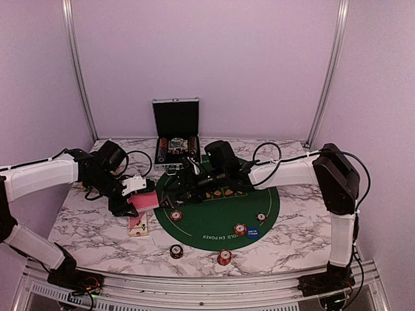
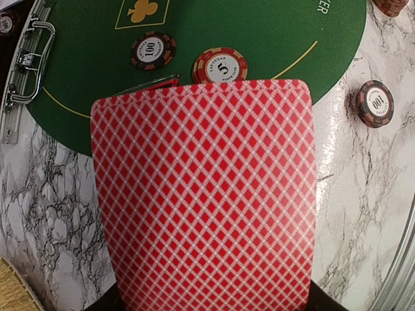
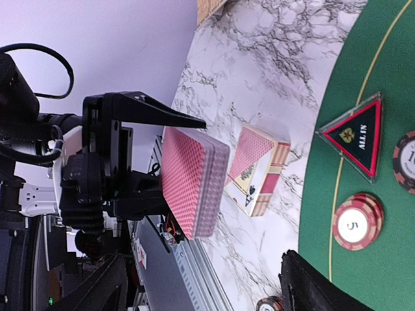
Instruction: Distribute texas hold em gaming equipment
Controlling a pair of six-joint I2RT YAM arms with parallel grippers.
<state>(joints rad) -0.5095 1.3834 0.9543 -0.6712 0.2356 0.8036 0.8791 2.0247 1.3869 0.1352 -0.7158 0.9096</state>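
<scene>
Left gripper (image 1: 138,194) clamps card deck (image 2: 204,194) aloft | right gripper (image 1: 192,177) agape over mat (image 1: 220,220)

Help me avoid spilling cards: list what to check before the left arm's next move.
1. Left tool shut on the deck: ok.
2. One card split off for dealing: not ok, the deck sits as one squared stack.
3. Right tool open and empty: ok.
4. Mat free just ahead of the deck: not ok, the 100 chip, 5 chip and marker lie there.
5. Box clear of the deck: ok, it lies on the table, apart.
6. Gap between the two tools: ok.
</scene>
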